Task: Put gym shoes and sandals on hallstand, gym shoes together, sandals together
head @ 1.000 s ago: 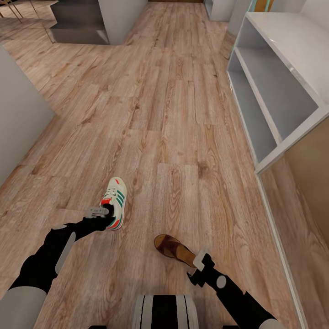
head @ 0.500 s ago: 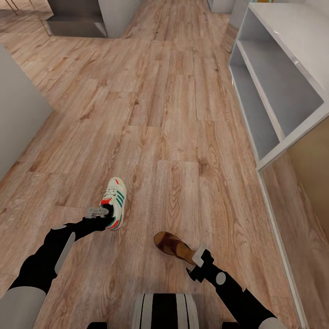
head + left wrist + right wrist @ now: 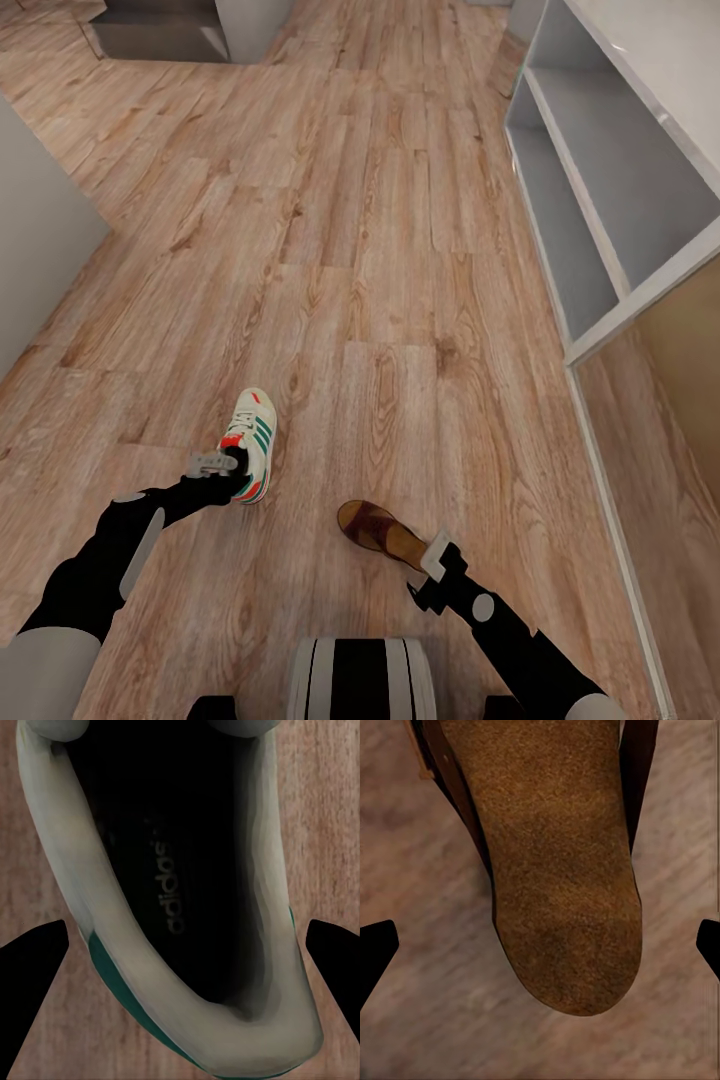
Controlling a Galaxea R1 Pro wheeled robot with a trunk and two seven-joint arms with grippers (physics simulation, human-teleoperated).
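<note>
A white gym shoe [image 3: 255,440] with green stripes has my left gripper [image 3: 235,465] shut on its heel. In the left wrist view its dark opening [image 3: 172,870] lies between the two fingers, which press its sides. A brown sandal [image 3: 378,530] lies on the corridor floor [image 3: 380,250]. My right gripper [image 3: 432,565] is at its heel, open. The right wrist view shows the tan insole [image 3: 562,870] with clear gaps to both fingertips [image 3: 375,945]. The hallstand [image 3: 620,170], light grey with open shelves, stands along the right, well ahead of both grippers.
A grey wall block [image 3: 40,260] juts in at the left. A grey unit [image 3: 190,30] stands at the far back left. A tan panel [image 3: 680,370] follows the hallstand on the right. My base [image 3: 360,680] sits at the picture's lower edge.
The whole view has shifted: floor and hallstand have slid up the picture. The gym shoe keeps its place with my left gripper. The sandal and right gripper have drifted up slightly.
</note>
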